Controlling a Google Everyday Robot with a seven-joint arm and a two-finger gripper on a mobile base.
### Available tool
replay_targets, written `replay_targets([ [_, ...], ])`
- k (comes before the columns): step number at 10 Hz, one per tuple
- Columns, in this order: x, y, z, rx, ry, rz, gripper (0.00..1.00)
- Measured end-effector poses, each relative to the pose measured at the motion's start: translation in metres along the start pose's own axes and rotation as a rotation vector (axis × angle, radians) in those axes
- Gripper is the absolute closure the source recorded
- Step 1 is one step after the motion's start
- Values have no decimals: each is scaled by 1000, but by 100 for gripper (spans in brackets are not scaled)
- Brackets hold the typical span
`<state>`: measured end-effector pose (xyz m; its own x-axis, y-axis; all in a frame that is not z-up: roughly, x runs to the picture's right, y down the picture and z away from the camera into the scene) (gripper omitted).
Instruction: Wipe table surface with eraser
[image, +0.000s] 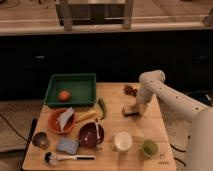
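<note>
Where arm bends down at counter's right side, gripper (135, 107) sits on top of eraser (128, 111); whether clamped on it, cannot tell. Eraser touches counter (150, 131), offset toward gripper's 8 o'clock, long axis roughly 9-to-3. Bare wood lies toward 6 o'clock. Green vegetable (102, 107) at 9, cup (122, 141) near 7.

tool (135, 107) blurred over half-hidden eraser (128, 111), arm (172, 98) cropped at right
</note>
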<state>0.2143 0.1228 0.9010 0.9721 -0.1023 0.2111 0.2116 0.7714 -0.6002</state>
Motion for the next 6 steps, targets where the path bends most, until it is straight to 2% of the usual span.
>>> replay_targets([
  [2, -46, 0, -2, 9, -24, -138, 95],
  [4, -66, 11, -5, 10, -37, -243, 95],
  [6, -69, 22, -6, 5, -37, -259, 95],
])
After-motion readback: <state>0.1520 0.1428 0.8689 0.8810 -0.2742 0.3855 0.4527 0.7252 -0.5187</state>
